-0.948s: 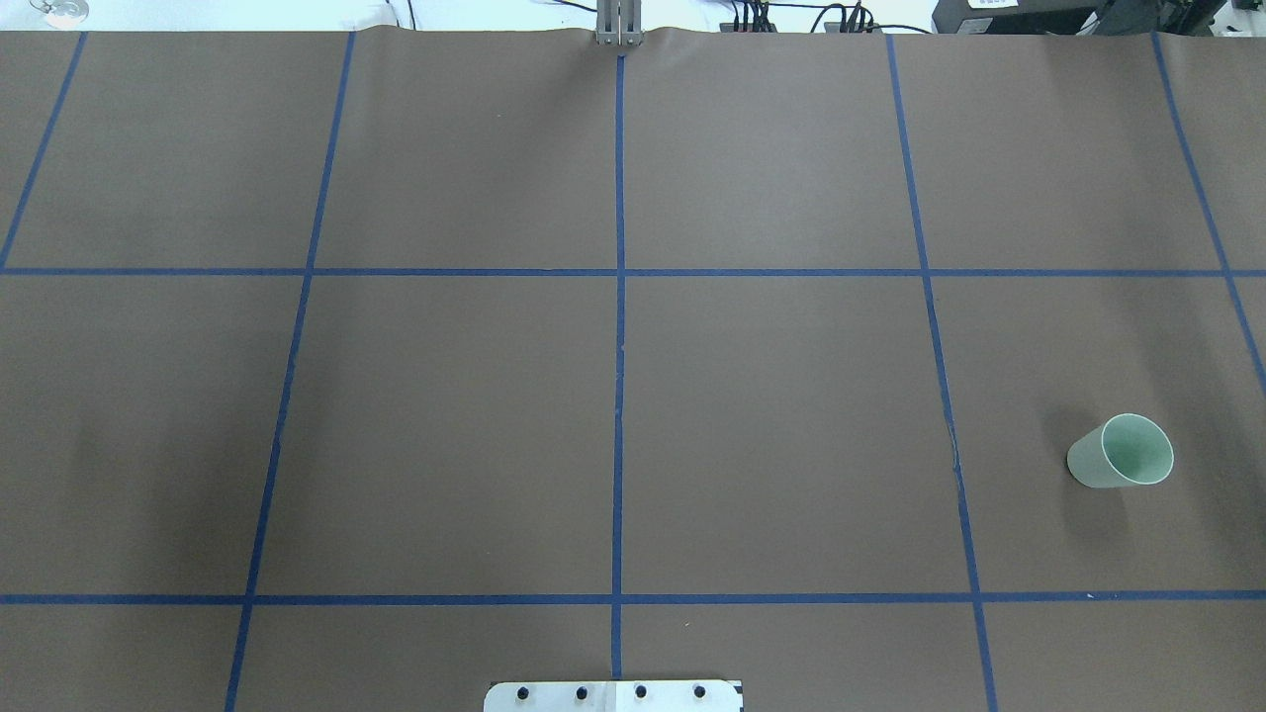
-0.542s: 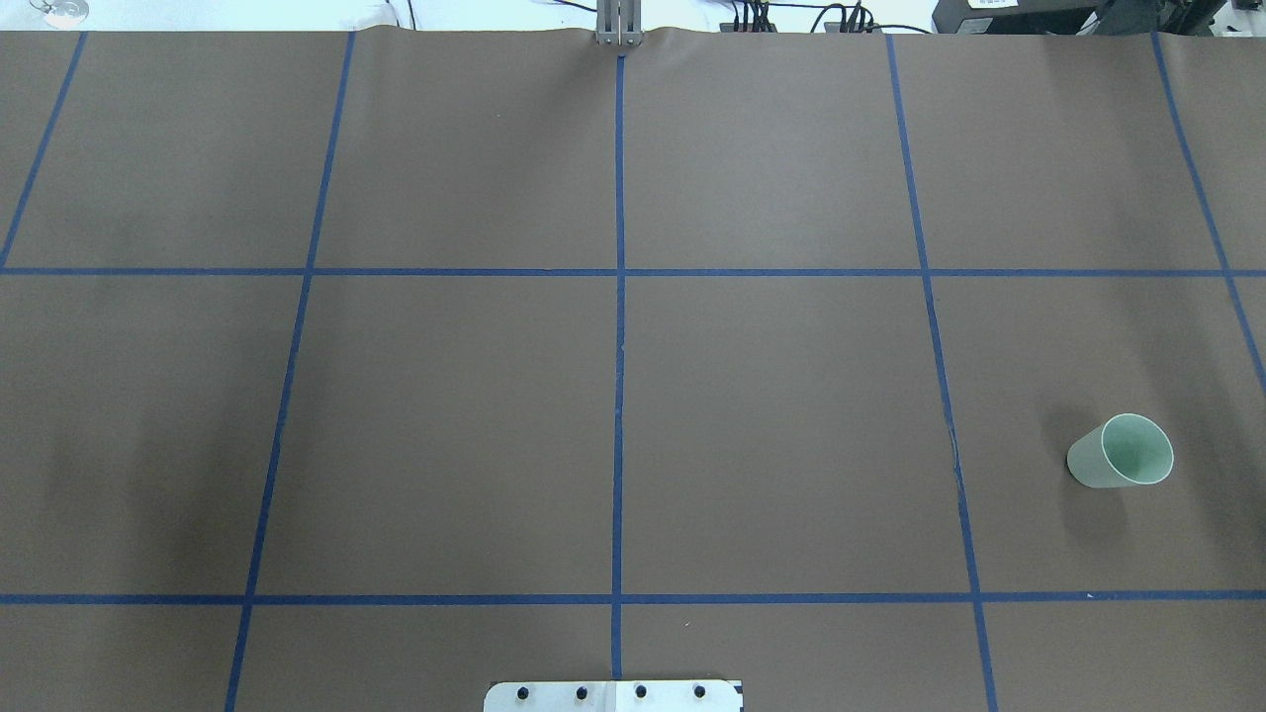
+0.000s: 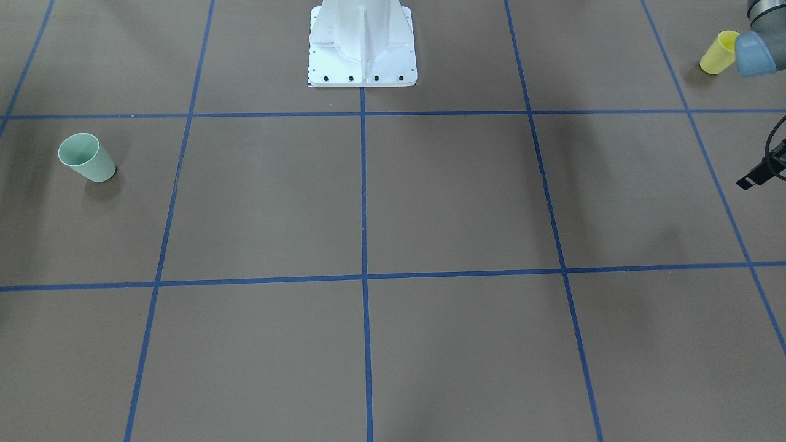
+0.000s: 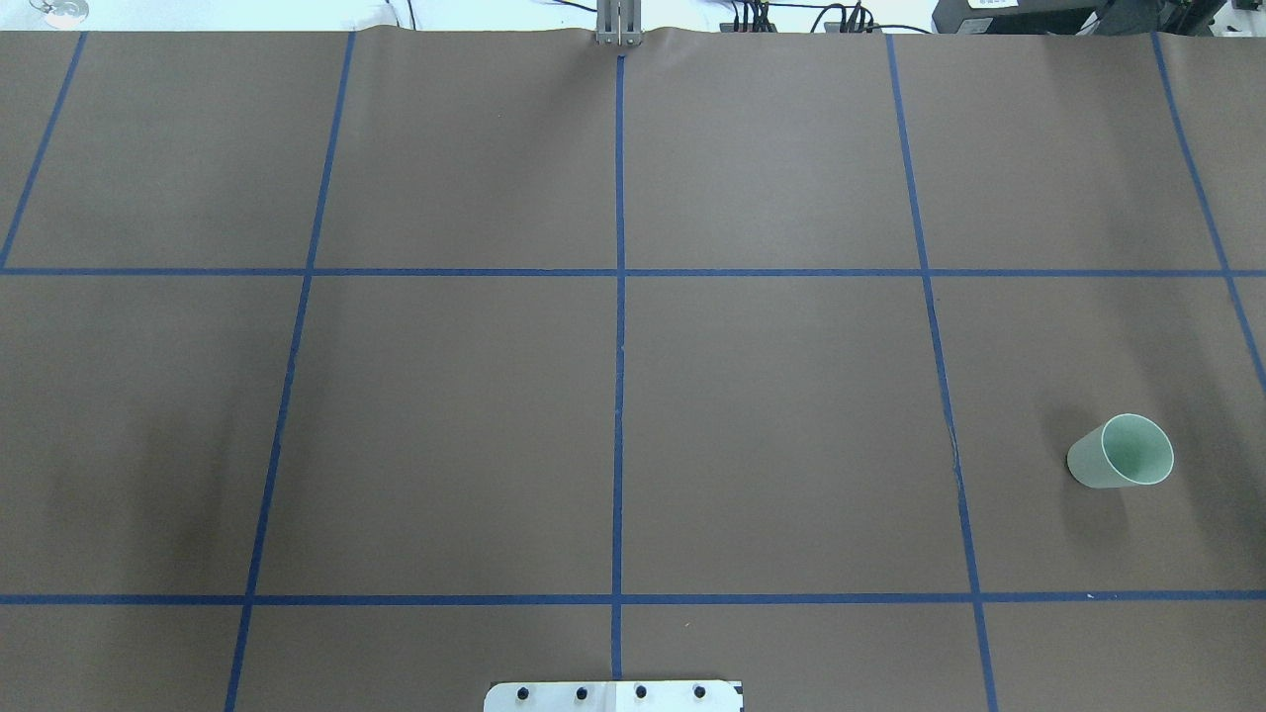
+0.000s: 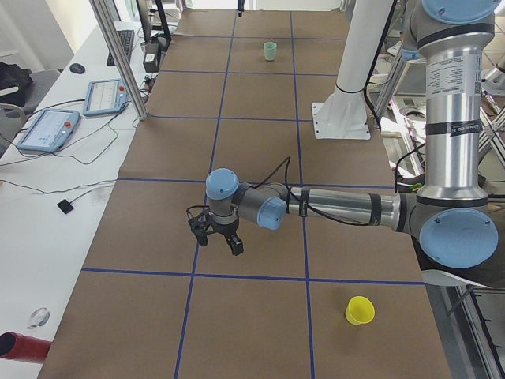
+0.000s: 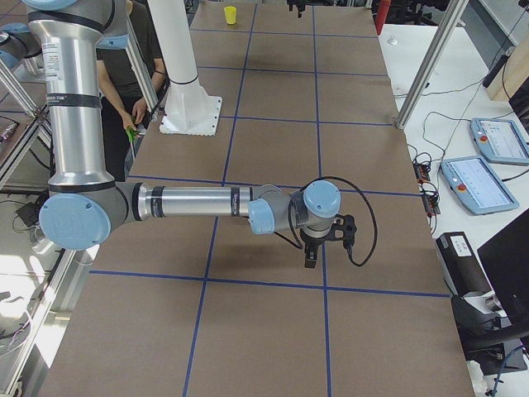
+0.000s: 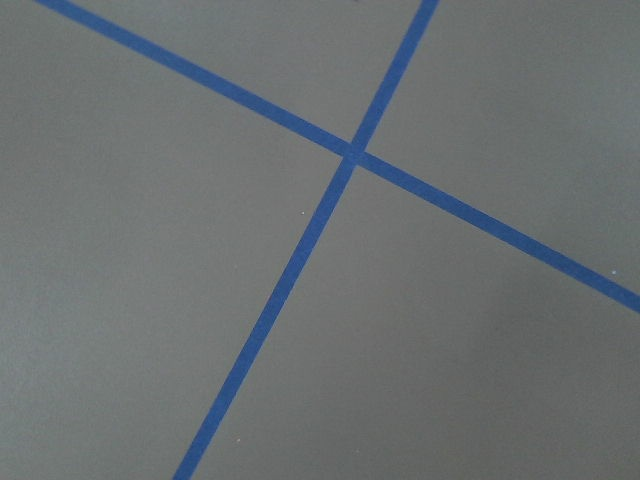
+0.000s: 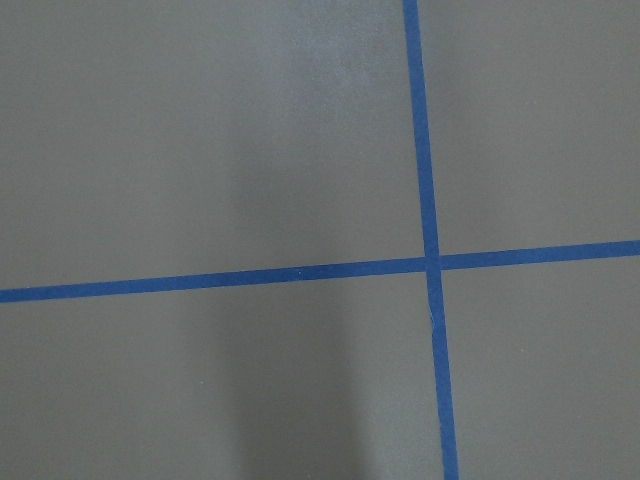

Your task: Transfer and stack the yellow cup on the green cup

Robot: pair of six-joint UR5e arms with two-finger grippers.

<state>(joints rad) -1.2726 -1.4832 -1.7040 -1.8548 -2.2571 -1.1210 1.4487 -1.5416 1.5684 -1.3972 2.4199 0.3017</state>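
Two upright, apart: yellow cup (image 5: 360, 310), green cup (image 4: 1120, 453).

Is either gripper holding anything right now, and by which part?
Nothing is held. The yellow cup and the green cup both sit free on the table, well away from the left gripper and the right gripper.

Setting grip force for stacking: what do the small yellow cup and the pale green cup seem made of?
Small bright yellow tapered cup: probably thin moulded plastic; even colour, smooth wall, thin rim. Small pale green tapered cup: likely the same plastic, satin finish; smooth inside, no print or seam visible.
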